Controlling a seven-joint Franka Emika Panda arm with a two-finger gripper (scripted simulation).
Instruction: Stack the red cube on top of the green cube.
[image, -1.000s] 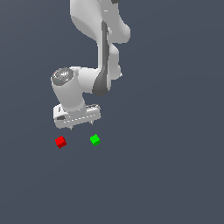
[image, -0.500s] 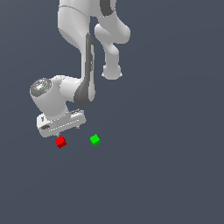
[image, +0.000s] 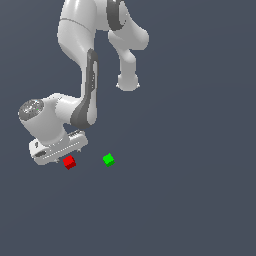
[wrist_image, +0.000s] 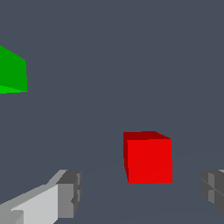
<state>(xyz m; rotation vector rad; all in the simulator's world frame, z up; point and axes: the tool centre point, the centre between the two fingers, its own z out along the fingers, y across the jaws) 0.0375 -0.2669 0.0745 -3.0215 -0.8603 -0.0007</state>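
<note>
Pincer (wrist_image: 140, 194) spread wide and low over the desk (image: 190, 210) — in the wrist view one grey finger pad (wrist_image: 70, 194) sits off to one side of the red cube (wrist_image: 148, 157) and the other pad shows at the frame's far edge, with clear surface between each pad and the cube, so nothing is gripped. From the exterior view the white arm (image: 82, 65) bends down from the top of the frame, its wrist hanging over toward the exterior view's left, and the pincer (image: 64, 152) sits right above and just beside the red cube (image: 69, 162), the whole cube showing in that angle. Red cube flat on the dark grey desk, square and upright. Green cube (image: 108, 159) also flat on the desk, off toward the exterior view's right of the red one, well apart from it — a stretch of bare surface between the two. In the wrist view the green cube (wrist_image: 12, 70) is only partly in frame, cut off at the edge, farther from the fingers than the red cube. Neither cube is stacked; both rest on the desk on their own.
</note>
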